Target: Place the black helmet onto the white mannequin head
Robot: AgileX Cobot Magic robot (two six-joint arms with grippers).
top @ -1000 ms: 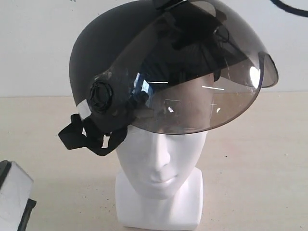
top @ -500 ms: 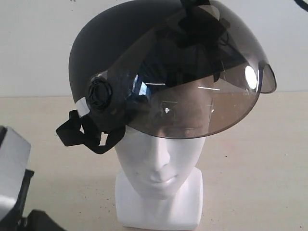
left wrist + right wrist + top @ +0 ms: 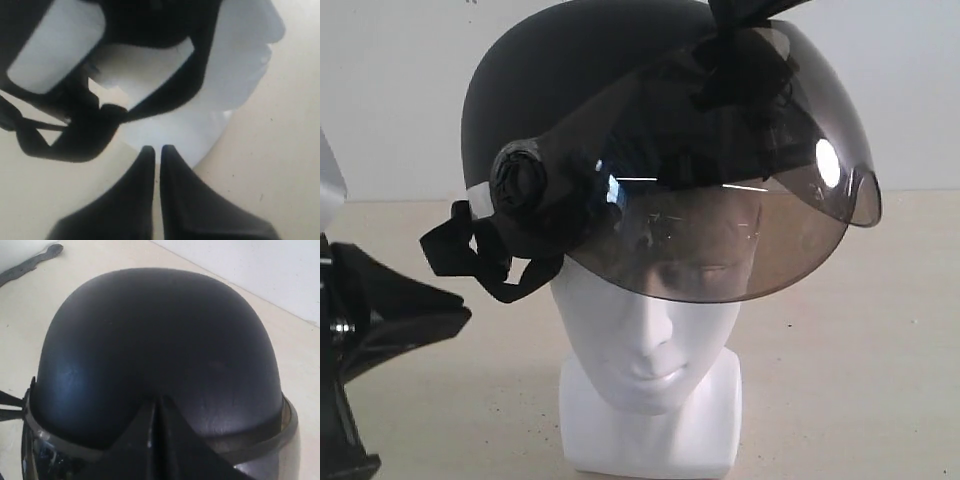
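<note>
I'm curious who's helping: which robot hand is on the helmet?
The right hand, atop the black helmet; the left hand is low, beside the white mannequin head.

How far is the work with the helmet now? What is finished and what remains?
Mostly done: the black helmet sits over the white mannequin head, its visor covering the eyes. In hand: the right gripper is shut on the helmet's front rim; the left gripper, shut and empty, hangs near the straps. Left: releasing the helmet, and perhaps straightening it, since it looks slightly turned.
</note>
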